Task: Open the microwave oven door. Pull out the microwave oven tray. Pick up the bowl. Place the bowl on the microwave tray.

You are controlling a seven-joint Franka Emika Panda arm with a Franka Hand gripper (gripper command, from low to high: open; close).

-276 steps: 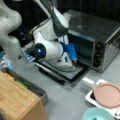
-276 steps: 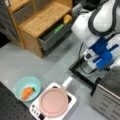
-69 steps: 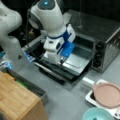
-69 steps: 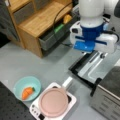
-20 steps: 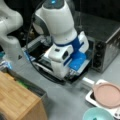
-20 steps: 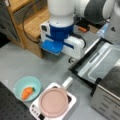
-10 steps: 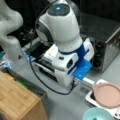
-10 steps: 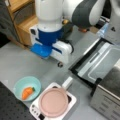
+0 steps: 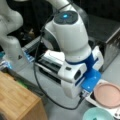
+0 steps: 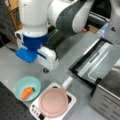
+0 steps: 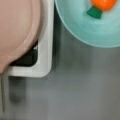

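Gripper: [image 10: 45, 70] hangs over the bare table [image 10: 10, 67], just above the bowl's far rim in a front view; the claw stands fully open.
Arm: [image 9: 72, 47] its white and blue wrist fills the middle in one front view and the upper left in the other, hiding much of the oven front in a front view.
Bowl: [image 10: 27, 88] teal, on the table just beside the cooker, on the side away from the oven; it lies below the gripper, untouched.
Carrot: [image 10: 27, 92] orange with a green top, lying in the bowl; the wrist view shows it at the bowl's [image 11: 82, 27] top edge.
Cooker: [image 10: 71, 101] white, between bowl and oven.
Pan: [image 10: 53, 102] pink, on the cooker.
Oven: [image 10: 110, 98] silver-grey, past the cooker from the bowl.
Door: [image 10: 82, 60] let down flat, open.
Tray: [image 10: 100, 62] drawn out over the open door, bare.
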